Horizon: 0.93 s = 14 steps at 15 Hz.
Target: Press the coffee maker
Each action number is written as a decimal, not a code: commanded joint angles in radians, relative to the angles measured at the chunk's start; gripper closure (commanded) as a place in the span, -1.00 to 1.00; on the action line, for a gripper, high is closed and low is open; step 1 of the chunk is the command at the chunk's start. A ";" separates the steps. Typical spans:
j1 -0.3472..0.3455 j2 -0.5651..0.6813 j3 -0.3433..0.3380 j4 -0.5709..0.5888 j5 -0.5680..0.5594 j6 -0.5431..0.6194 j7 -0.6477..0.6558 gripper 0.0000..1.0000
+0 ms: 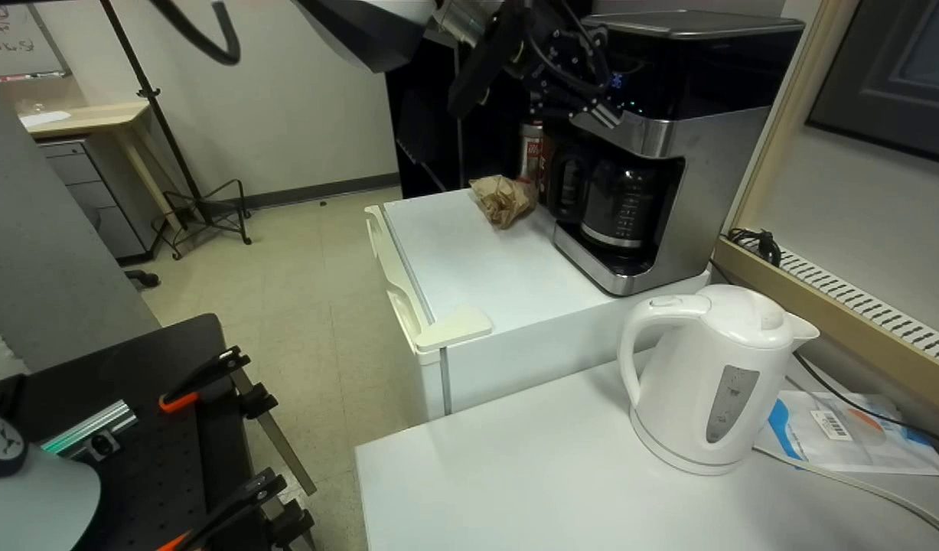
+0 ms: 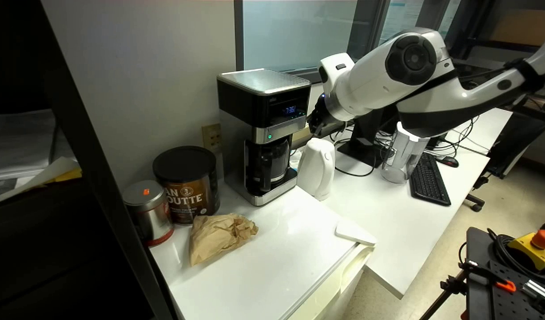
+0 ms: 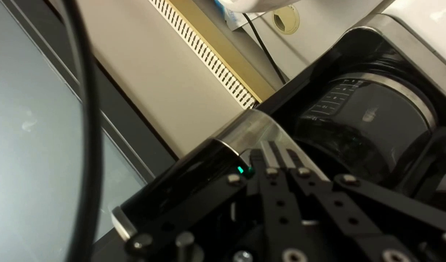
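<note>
The black coffee maker [image 1: 725,176] has a silver-grey band and a dark glass carafe [image 1: 626,203] in its bay. In an exterior view the coffee maker [image 2: 241,151] shows a lit blue display and a green light on its band. In the wrist view its band [image 3: 253,127] lies behind my fingertips, with a green light at their left. My gripper [image 3: 275,154] is shut, with nothing seen between the fingers. In an exterior view the gripper [image 1: 608,115] is at the front of the band. It also shows in an exterior view [image 2: 314,129]. I cannot tell whether the tips touch.
A white kettle [image 1: 706,390] stands on the desk beside the machine. A crumpled paper bag [image 2: 219,235], a coffee can [image 2: 188,191] and a silver tin [image 2: 148,209] are on the white fridge top [image 2: 272,253]. A clear pitcher [image 2: 405,155] and keyboard [image 2: 427,178] are farther along the desk.
</note>
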 commanded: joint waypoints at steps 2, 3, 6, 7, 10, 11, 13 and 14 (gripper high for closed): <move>-0.001 0.055 -0.003 0.067 -0.030 0.022 0.028 0.99; -0.002 0.062 -0.004 0.074 -0.030 0.024 0.029 0.99; -0.003 0.081 -0.005 0.092 -0.032 0.026 0.031 0.99; -0.004 0.085 -0.005 0.096 -0.033 0.027 0.032 0.99; -0.002 0.089 -0.006 0.099 -0.042 0.028 0.040 0.99; -0.002 0.089 -0.006 0.099 -0.045 0.030 0.044 0.99; -0.002 0.083 -0.005 0.092 -0.052 0.033 0.051 0.99; -0.002 0.077 -0.005 0.084 -0.057 0.035 0.055 0.99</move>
